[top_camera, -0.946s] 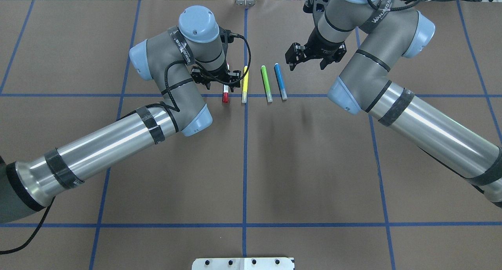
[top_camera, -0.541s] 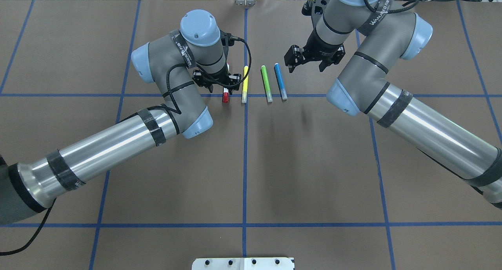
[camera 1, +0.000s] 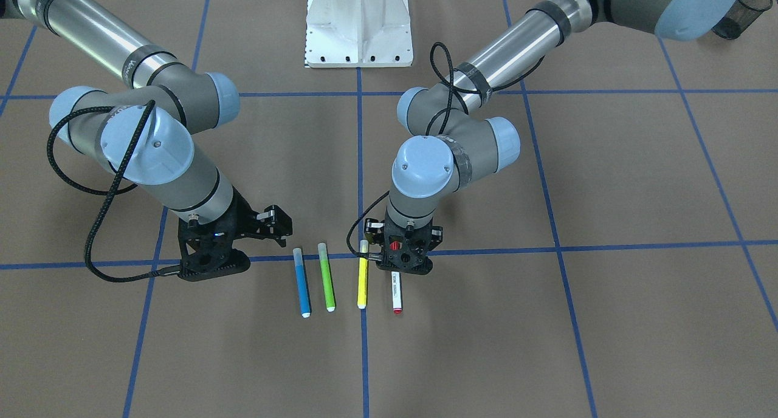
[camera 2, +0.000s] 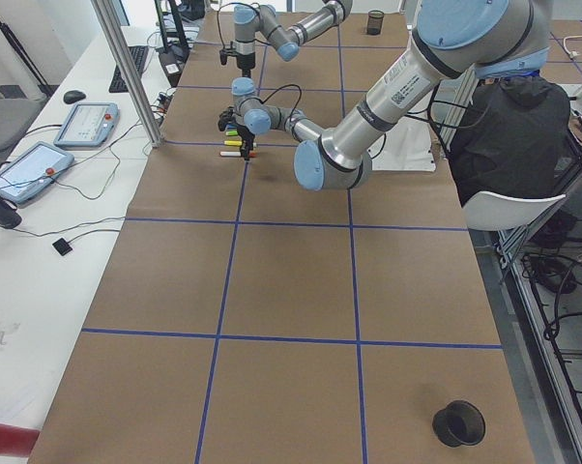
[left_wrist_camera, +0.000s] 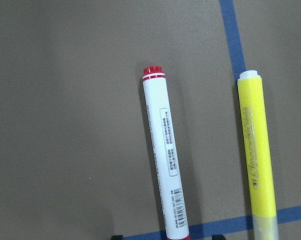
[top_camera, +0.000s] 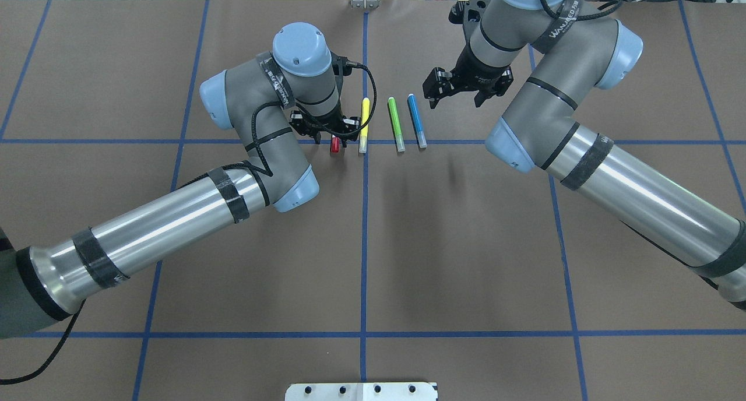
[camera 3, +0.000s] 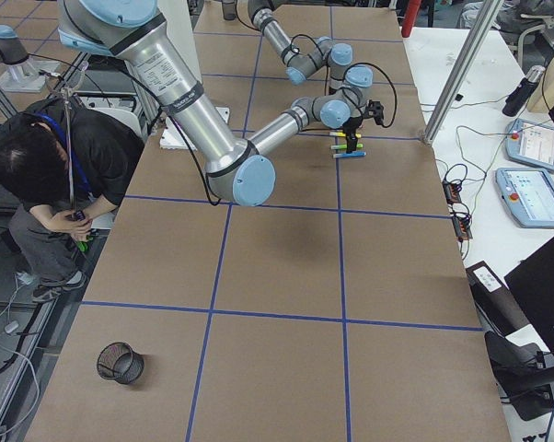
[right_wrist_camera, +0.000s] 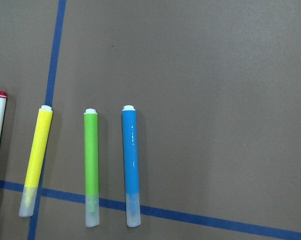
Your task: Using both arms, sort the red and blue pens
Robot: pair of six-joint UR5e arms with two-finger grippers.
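Overhead exterior: four parallel pens in one row on the brown surface (top_camera: 466,243). From the robot's left to right they are red pen (top_camera: 335,146), yellow pen (top_camera: 363,124), green pen (top_camera: 396,124), blue pen (top_camera: 416,121). Caps point toward the robot, and the cap ends cross a blue tape line.
left hand (top_camera: 333,137): spread, not pinching. One finger sits on each side of the red pen near its cap. The left wrist view shows only the two tips at its bottom edge, each with a gap to the barrel. Cannot tell whether the tips touch the surface.
red pen: flat on the surface under the left hand. Overhead shows only the cap; the wrist view shows the white printed barrel and red tail.
right hand (top_camera: 456,101): spread wide, clear of every pen. It hangs above the surface near the blue pen's tail end, on the robot's right of it.
blue pen: flat, at the robot's-right end of the row, with the green pen just beside it.
left arm (top_camera: 163,226): elbow folded, wrist pointing straight down over the red pen.
right arm (top_camera: 635,191): forearm comes in from the right, wrist tilted, fingers angled toward the row.
room: the yellow pen is just beside the red pen, leaving a narrow gap for the inner finger. The surface is bare outside the red pen and outside the blue pen.
edges: the row is well apart from both ends of the surface. Mesh cup (camera 3: 119,362) sits near the robot's-right end, black cup (camera 2: 459,422) near the left end.
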